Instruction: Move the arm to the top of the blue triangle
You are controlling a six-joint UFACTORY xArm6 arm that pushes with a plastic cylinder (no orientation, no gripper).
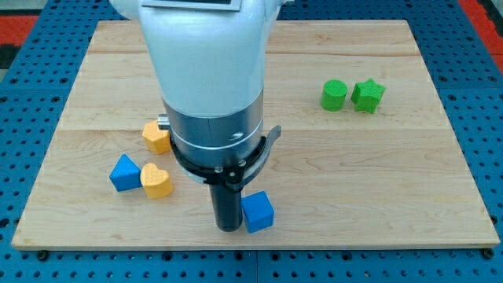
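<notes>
A blue triangle-like block (124,173) lies at the view's lower left on the wooden board (377,181), touching a yellow heart (156,181) on its right. My tip (229,229) rests near the board's bottom edge, well to the right of the blue triangle and slightly below its level. A blue cube (257,211) sits right against the rod's right side. The arm's wide white and grey body hides the board's upper middle.
A second yellow block (156,137) lies above the yellow heart, partly hidden by the arm's body. A green cylinder (334,95) and a green star (368,95) sit side by side at the upper right.
</notes>
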